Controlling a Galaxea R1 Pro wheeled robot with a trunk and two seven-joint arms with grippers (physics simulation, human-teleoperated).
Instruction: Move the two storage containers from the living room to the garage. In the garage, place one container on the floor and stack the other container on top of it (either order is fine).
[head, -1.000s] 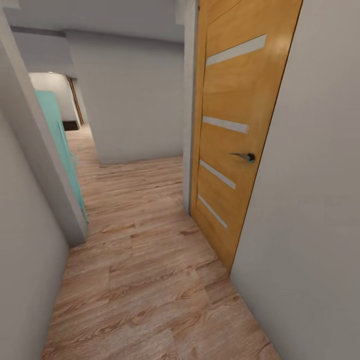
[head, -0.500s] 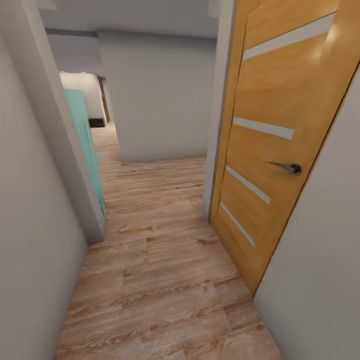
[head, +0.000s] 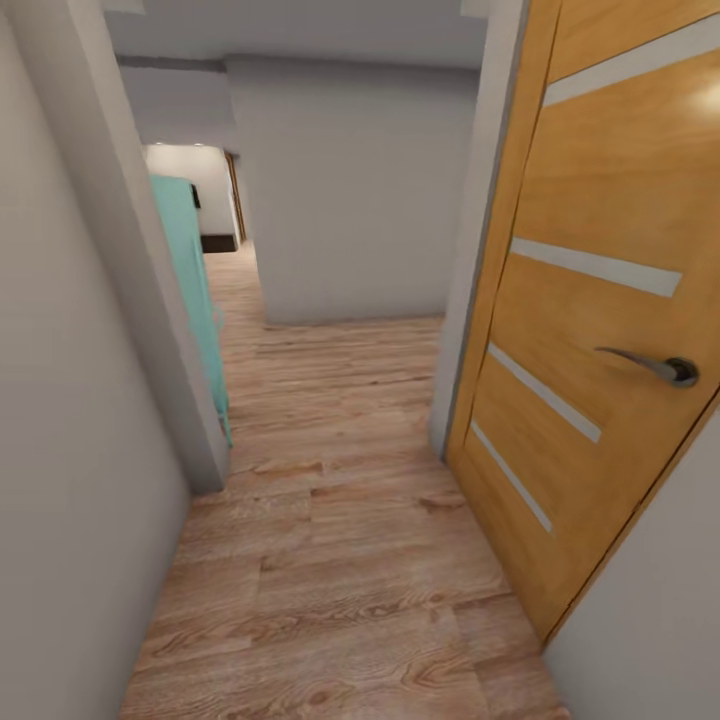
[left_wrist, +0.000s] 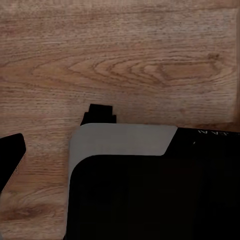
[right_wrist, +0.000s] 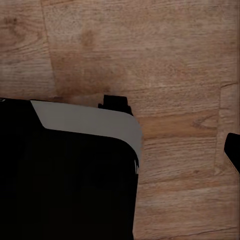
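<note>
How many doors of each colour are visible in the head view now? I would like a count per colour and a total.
Orange-brown wooden door: 1
Turquoise door: 1
Total: 2

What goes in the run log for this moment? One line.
place: hallway, wood-plank floor | right: orange door with handle | left: teal panel | bins: none seen | hands: unclear

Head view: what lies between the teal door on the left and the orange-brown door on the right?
In the head view, bare wood-plank floor lies between the teal door and the orange-brown door.
</note>
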